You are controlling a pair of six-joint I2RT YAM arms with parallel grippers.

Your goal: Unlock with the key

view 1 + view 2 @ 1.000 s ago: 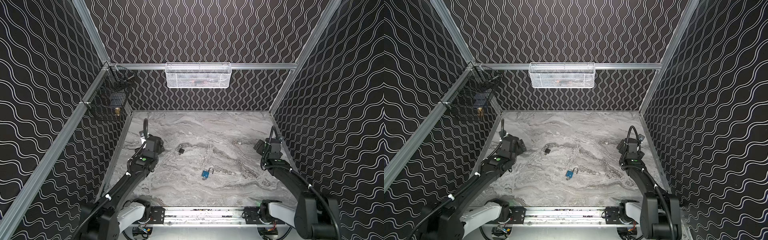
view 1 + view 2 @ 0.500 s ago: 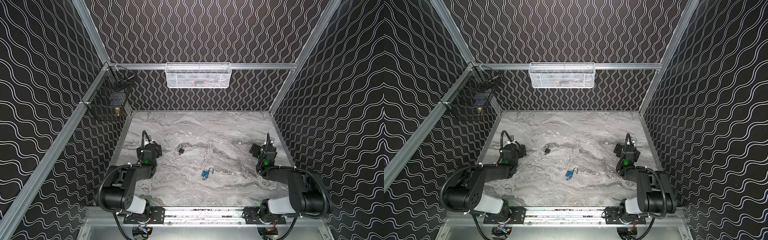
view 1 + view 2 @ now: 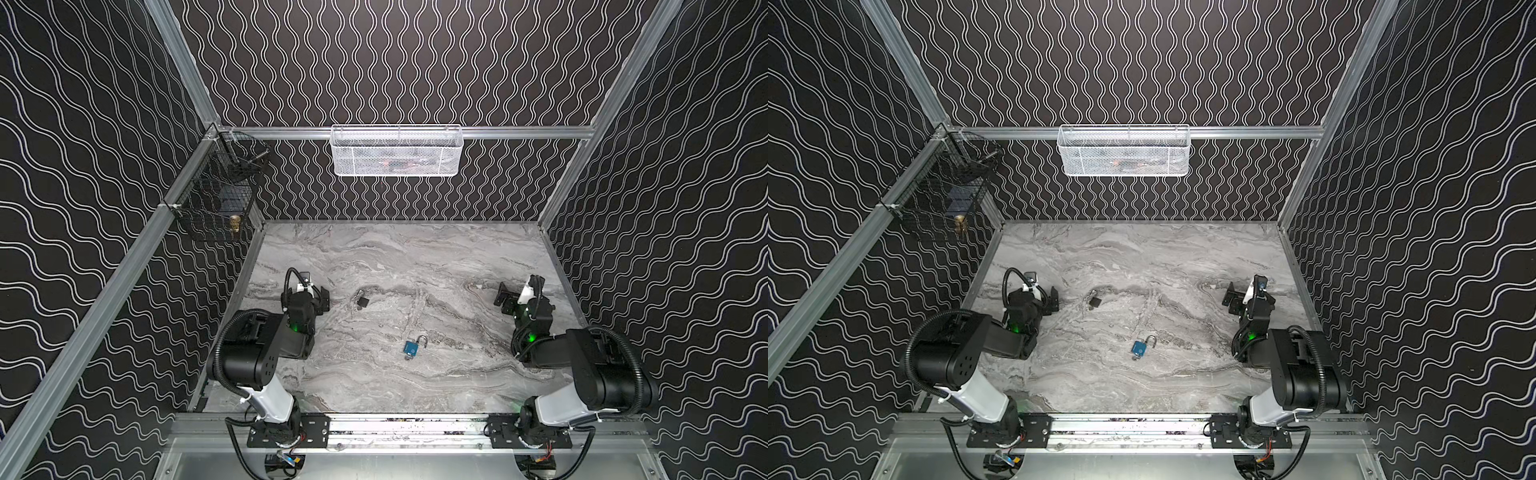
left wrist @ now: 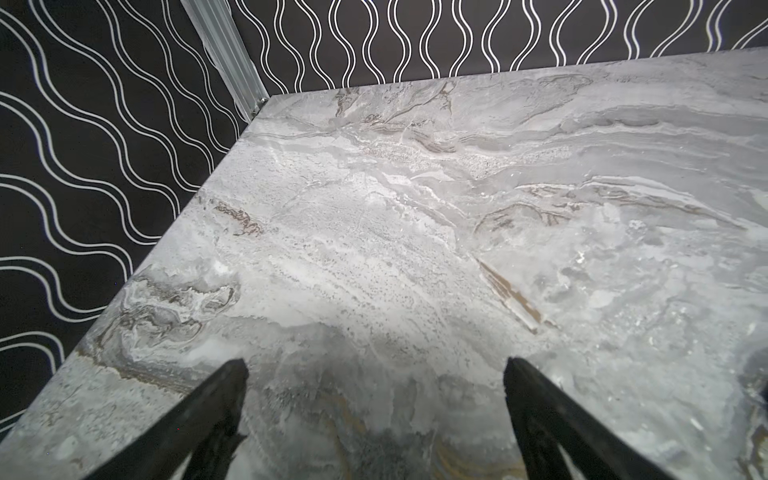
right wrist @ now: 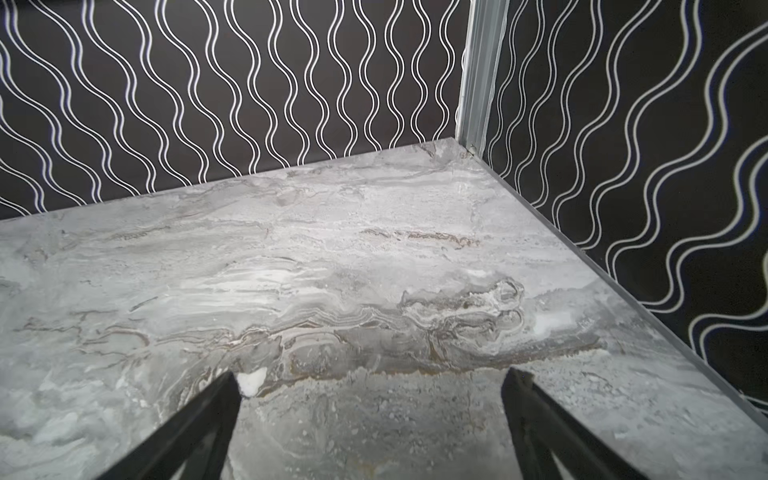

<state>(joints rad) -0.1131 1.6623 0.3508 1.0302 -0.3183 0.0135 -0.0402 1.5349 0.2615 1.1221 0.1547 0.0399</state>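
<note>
A blue padlock (image 3: 411,348) (image 3: 1139,349) lies flat on the marble table, near the middle and towards the front. Its silver shackle (image 3: 422,341) stands swung open. A small silver piece (image 3: 409,358) sticks out of its bottom end and looks like the key, though it is too small to be sure. My left gripper (image 3: 320,299) (image 4: 374,374) rests low at the left, open and empty. My right gripper (image 3: 505,301) (image 5: 372,382) rests low at the right, also open and empty. Both wrist views show only bare marble between the fingers.
A small black item with a metal loop (image 3: 362,300) (image 3: 1094,301) lies left of centre on the table (image 3: 415,257). A white mesh basket (image 3: 397,151) hangs on the back rail. A black wire basket (image 3: 216,199) hangs in the back left corner. Patterned walls enclose three sides.
Both arms have folded back towards the front rail, their elbows now raised near the bases. Both grippers stayed open. The padlock and the black item have not moved.
</note>
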